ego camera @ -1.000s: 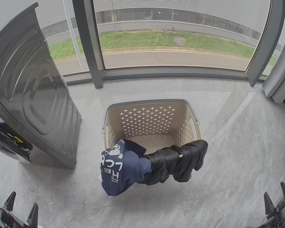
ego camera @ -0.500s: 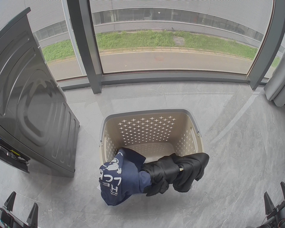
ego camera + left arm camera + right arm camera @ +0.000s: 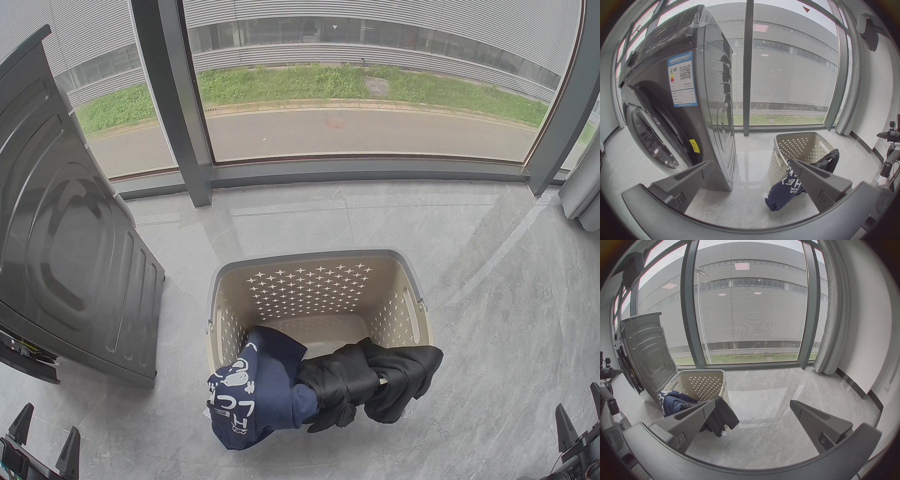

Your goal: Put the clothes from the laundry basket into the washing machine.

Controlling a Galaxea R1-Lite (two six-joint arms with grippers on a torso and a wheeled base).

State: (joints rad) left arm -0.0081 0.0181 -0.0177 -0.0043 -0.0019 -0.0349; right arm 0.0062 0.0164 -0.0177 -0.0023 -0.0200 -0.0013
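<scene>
Both pieces are still to be moved, by my reading: the navy garment [image 3: 259, 390] and the black garment [image 3: 375, 375] hang over the near rim of the laundry basket [image 3: 312, 257], touching each other and spilling partly down its outside wall towards me. I see nothing yet on its way to the washing machine [image 3: 69, 250], so I judge the task to be at its very start, with the first grasp not yet made.

My left gripper [image 3: 750, 164] is held low with its fingers spread wide and nothing between them. My right gripper [image 3: 751, 405] is the same, spread and bare. Both are well short of the clothes.

The washing machine stands to the left of the basket, its side panel facing it across a strip of bare floor [image 3: 487, 300]. Its round door [image 3: 653, 140] faces away from the basket; it is open. Carrying a garment round that front corner looks like the tight spot.

Behind the basket the floor runs back to the window [image 3: 375, 94] and its post [image 3: 181, 125], well apart. To the right there is broad open floor up to the curtain [image 3: 584, 187]
</scene>
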